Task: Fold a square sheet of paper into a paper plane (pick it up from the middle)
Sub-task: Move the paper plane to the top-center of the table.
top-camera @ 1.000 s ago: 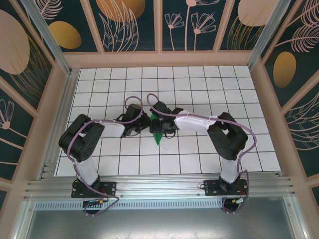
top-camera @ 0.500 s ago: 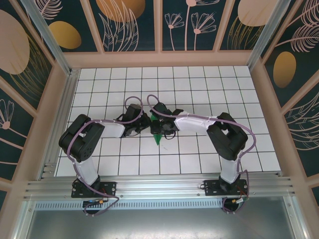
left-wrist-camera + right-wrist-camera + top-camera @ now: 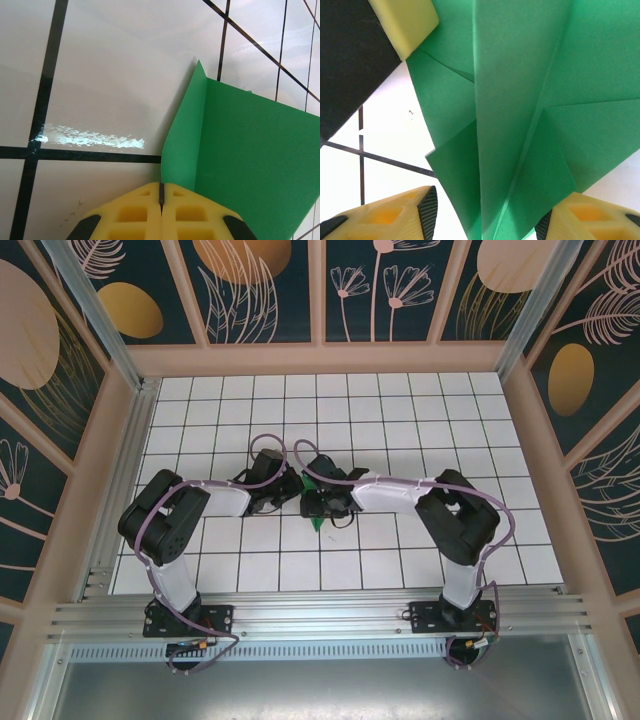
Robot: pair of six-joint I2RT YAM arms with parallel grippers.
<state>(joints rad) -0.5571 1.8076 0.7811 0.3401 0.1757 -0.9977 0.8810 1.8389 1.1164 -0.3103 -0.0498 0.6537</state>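
Note:
The green paper plane (image 3: 520, 100) is a partly folded dart with a centre crease and layered flaps. From above, its tip (image 3: 318, 523) pokes out below the right gripper at mid-table, and more green shows between the two grippers. My right gripper (image 3: 485, 212) is open, its yellow fingers (image 3: 395, 212) straddling the folded paper, which runs down between them. My left gripper (image 3: 161, 187) is shut, with the paper's raised edge flap (image 3: 182, 145) running into the seam between its pads. One left finger (image 3: 405, 22) touches the paper's far corner in the right wrist view. Seen from above, the left gripper (image 3: 295, 492) meets the right gripper (image 3: 318, 506).
The white tiled table (image 3: 400, 570) with black grid lines lies inside wooden walls. Both arms bend inward from their bases at the near edge, with purple cables looping over them.
My right gripper has slid towards the near edge over the paper, so less green shows from above. The left gripper has barely moved.

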